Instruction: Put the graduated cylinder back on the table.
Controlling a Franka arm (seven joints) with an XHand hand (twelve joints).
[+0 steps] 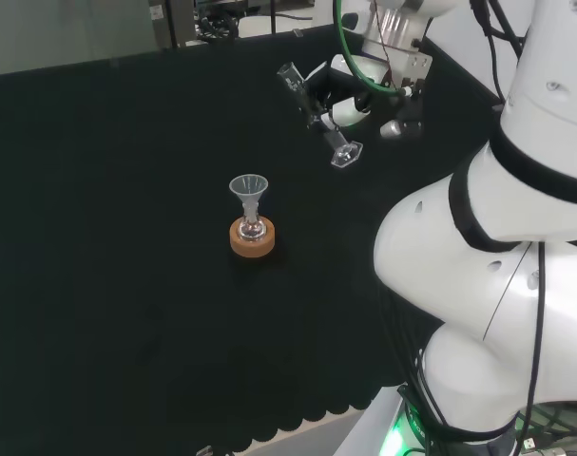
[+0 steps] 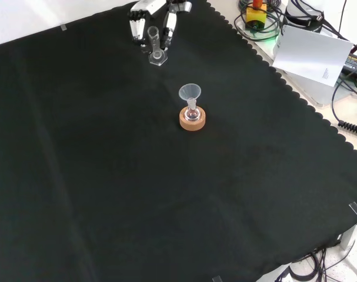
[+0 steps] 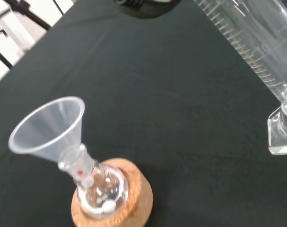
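The black and white hand (image 1: 340,100) has its fingers curled round the clear glass graduated cylinder (image 1: 318,115), gripping the tube about midway so that both ends stay free. In the head view the cylinder hangs tilted, its mouth up and to the left and its flat clear foot (image 1: 346,154) lowest, well above the black cloth surface (image 1: 126,237); the foot does not touch the cloth. In the front view the cylinder (image 2: 154,44) stands nearly upright between the fingers (image 2: 136,26) near the top edge of the cloth, with the foot just below them. Leading with the foot suits a set-down: the base probably has to come level before release, or the tall tube may tip.

Well apart from the hand, a small round-bottomed clear glass flask (image 1: 252,228) sits in a cork ring stand (image 1: 252,240), which keeps its curved bottom steady. A clear plastic funnel (image 1: 249,190) rests in the flask's neck, leaning a little in the wrist view (image 3: 51,127).
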